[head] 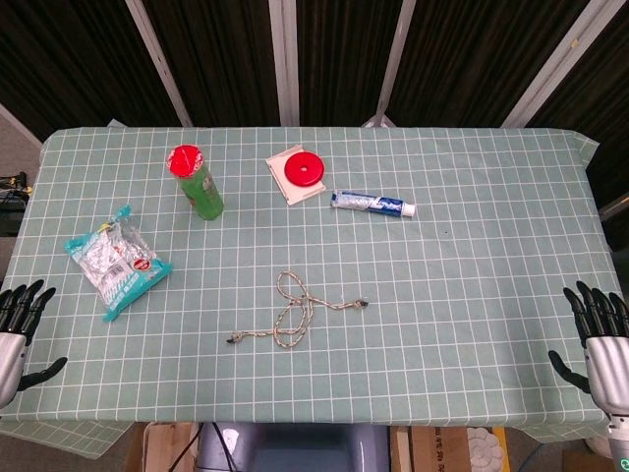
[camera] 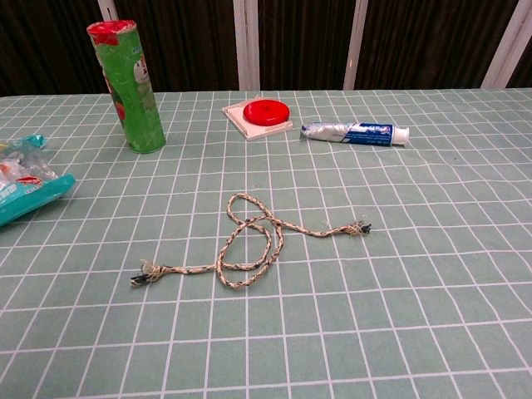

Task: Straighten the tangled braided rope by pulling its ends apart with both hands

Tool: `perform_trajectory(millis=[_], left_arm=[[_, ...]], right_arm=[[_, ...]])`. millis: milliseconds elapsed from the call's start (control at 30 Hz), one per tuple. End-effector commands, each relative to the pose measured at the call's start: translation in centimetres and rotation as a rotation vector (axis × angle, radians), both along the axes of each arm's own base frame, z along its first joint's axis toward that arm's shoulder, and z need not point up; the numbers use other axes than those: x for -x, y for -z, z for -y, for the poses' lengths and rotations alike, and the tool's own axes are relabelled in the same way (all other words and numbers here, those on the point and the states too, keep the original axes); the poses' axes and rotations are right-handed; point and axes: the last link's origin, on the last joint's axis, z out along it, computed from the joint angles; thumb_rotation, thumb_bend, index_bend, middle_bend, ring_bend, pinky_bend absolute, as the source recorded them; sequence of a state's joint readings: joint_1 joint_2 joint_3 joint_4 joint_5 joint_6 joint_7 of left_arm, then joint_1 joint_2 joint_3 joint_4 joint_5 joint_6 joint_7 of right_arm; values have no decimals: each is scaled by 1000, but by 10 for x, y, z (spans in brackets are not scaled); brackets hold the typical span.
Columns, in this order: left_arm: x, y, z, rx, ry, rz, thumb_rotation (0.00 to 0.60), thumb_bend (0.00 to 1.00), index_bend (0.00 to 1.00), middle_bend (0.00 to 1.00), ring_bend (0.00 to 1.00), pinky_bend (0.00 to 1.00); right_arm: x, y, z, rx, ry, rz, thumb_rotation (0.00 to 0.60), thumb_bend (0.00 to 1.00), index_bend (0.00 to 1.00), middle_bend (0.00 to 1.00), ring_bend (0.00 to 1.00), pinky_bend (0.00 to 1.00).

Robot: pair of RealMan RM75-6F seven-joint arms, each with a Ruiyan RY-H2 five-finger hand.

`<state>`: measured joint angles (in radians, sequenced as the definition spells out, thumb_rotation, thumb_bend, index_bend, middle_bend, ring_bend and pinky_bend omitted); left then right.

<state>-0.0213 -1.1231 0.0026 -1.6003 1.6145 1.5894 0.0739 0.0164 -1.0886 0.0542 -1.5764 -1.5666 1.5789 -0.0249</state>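
A thin braided rope [head: 292, 313] [camera: 247, 242] lies looped on the green checked tablecloth near the table's front middle. One frayed end [camera: 143, 277] points left, the other frayed end [camera: 359, 228] points right. My left hand [head: 18, 329] hangs at the table's front left edge with its fingers spread, holding nothing. My right hand [head: 600, 334] is at the front right edge, fingers spread too, holding nothing. Both hands are far from the rope. Neither hand appears in the chest view.
A green can with a red lid [head: 198, 182] [camera: 129, 87], a red disc on a white card [head: 302, 173] [camera: 264, 113] and a toothpaste tube [head: 371, 203] [camera: 356, 132] lie at the back. A snack bag [head: 116, 260] [camera: 21, 187] sits at left.
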Motion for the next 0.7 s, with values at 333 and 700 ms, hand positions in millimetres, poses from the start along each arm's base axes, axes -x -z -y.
perform_trajectory(millis=[333,700], left_arm=[[0,-1,1,-2,3,0,600,0,19,0,0,0],[0,-1,0,-3,6,-6,600,0,19,0,0,0]], right_arm=[[-4,1,0,-6,-17,19,600,271,0,0,0,0],[-44,26,27,-123,-143,136,600,272,76,17,0,0]])
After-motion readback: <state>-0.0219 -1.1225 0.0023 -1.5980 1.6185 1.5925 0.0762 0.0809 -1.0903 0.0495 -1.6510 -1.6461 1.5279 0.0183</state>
